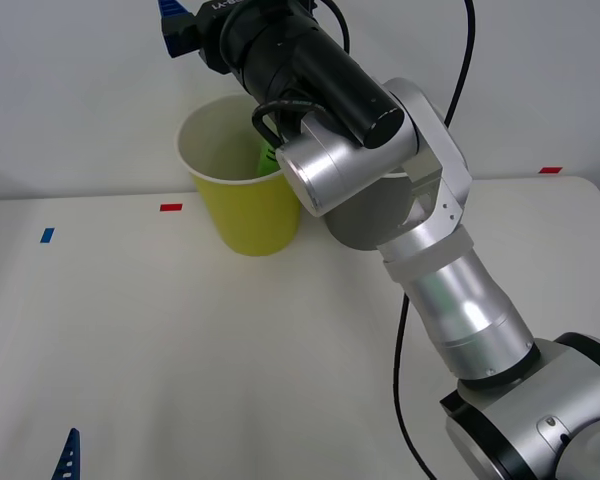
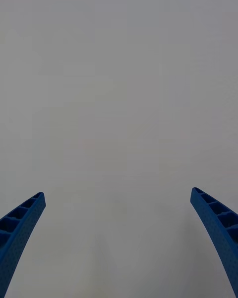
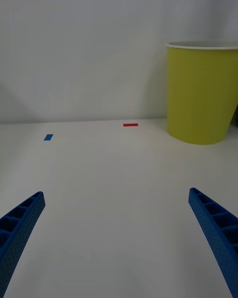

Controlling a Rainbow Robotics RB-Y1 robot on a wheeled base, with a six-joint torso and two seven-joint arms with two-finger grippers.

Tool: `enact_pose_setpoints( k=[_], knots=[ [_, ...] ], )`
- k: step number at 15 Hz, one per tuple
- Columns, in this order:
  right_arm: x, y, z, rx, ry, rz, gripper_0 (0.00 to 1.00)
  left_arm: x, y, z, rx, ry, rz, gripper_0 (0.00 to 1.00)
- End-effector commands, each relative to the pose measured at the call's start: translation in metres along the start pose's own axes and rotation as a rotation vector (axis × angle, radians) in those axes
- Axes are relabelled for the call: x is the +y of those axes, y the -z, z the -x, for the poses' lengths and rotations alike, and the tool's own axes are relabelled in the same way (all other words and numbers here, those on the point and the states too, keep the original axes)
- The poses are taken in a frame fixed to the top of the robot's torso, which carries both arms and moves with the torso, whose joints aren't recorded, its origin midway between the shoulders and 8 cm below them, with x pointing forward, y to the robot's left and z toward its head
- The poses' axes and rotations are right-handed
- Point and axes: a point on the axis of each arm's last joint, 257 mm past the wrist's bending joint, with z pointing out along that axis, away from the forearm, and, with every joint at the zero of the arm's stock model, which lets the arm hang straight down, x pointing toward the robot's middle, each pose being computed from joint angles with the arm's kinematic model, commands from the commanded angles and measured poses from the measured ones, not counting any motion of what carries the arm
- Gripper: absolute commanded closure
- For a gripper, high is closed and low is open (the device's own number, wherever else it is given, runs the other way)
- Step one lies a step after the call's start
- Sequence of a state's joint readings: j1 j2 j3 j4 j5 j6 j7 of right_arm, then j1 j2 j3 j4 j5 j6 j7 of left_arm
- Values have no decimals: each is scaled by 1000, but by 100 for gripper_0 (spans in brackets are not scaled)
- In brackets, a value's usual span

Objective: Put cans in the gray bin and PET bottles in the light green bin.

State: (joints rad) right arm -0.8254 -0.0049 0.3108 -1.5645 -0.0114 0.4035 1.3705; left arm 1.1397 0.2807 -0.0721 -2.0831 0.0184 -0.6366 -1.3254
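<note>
White wall backs a white desk (image 1: pixel 180 350) that carries the light green bin (image 1: pixel 250 215) near its far edge. Beside the bin, partly hidden behind the right arm's silver joints, stands the gray bin (image 1: pixel 365 225), of which little more than a dark side patch is visible. Inside the light green bin a bright green sliver (image 1: pixel 268 158) leans against the inner wall next to the arm; it may be the PET bottle, though too little of it shows to be sure.

The right arm reaches forward and up over the bins, and the right gripper (image 2: pixel 119 238) points at the bare wall, its blue fingers (image 2: pixel 20 228) spread wide and released, holding nothing. In the front view only a blue part (image 1: pixel 172 25) of it peeks out at the top edge, above and behind the light green bin.

The left gripper (image 3: pixel 116 238) hangs low over the near left part of the desk, well apart from the bins, its fingers (image 3: pixel 215 233) likewise released and apart. One fingertip (image 1: pixel 68 455) shows at the bottom of the front view. A red tape mark (image 1: pixel 170 207) and a blue tape mark (image 1: pixel 47 236) lie on the desk left of the light green bin, with another red mark (image 1: pixel 549 170) at the far right.
</note>
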Motion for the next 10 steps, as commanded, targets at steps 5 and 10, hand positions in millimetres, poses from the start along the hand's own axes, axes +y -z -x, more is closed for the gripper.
enact_pose_setpoints(
  k=[5, 10],
  knots=[
    [1, 0, 0, 1, -28, 5, 0, 0, 0, 0, 0, 0, 0, 0],
    [-8, 32, 12, 150, -42, -1, 0, 0, 0, 0, 0, 0, 0, 0]
  ],
)
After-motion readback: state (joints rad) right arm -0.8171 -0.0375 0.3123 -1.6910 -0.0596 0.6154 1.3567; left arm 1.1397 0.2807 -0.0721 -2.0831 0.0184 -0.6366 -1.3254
